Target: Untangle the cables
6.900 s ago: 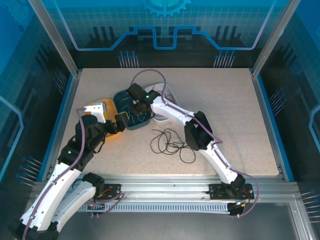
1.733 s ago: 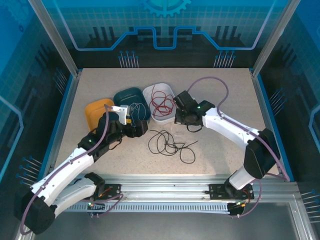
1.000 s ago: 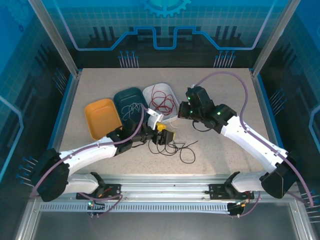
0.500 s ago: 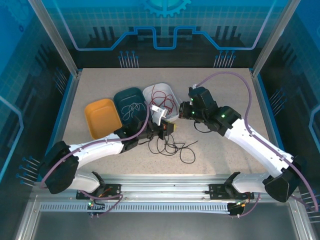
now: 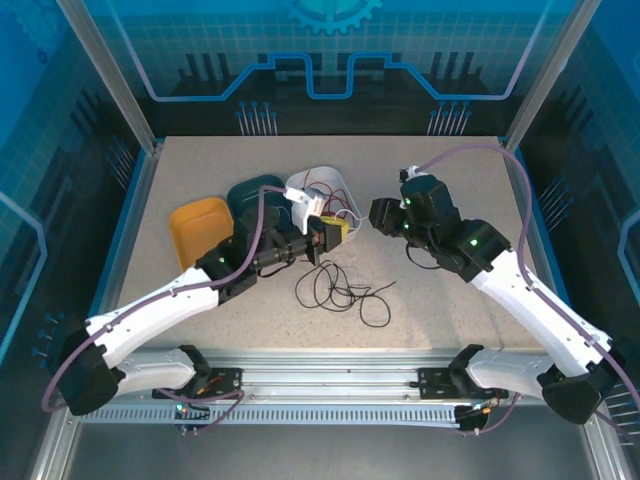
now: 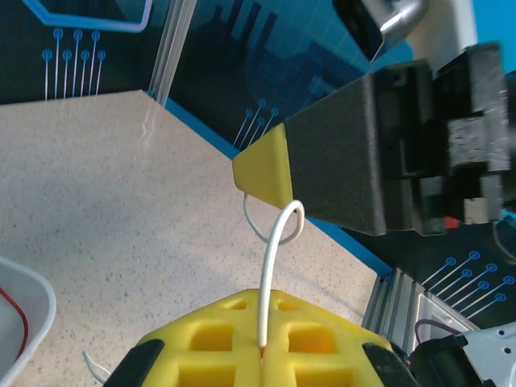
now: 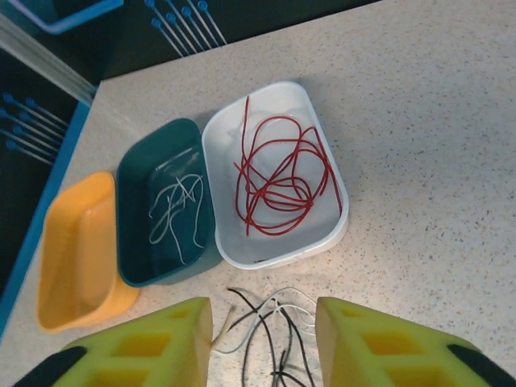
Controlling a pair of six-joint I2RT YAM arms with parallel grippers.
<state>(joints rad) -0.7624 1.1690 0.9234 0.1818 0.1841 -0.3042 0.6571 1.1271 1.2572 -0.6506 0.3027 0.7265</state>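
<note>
Pinching a white cable (image 6: 272,266) between its shut yellow fingers (image 6: 322,355), the left claw (image 5: 337,235) is seen at the centre of the overhead frame, just below the white tray (image 5: 325,172). A red cable (image 7: 278,177) is coiled in that tray, and another white strand (image 7: 177,211) lies in the teal tray (image 7: 137,185) to its left. A black cable (image 5: 340,290) is tangled on the counter (image 5: 200,160) at lower centre. The right claw (image 7: 262,347) is held moderately parted, with nothing gripped.

- Speckled beige table (image 5: 450,190) with blue edging along its sides.
- Orange tray (image 7: 76,250), teal tray (image 7: 139,218) and white tray (image 7: 224,210) stand side by side, touching.
- A loose black cable (image 5: 345,295) tangle lies just before them.
</note>
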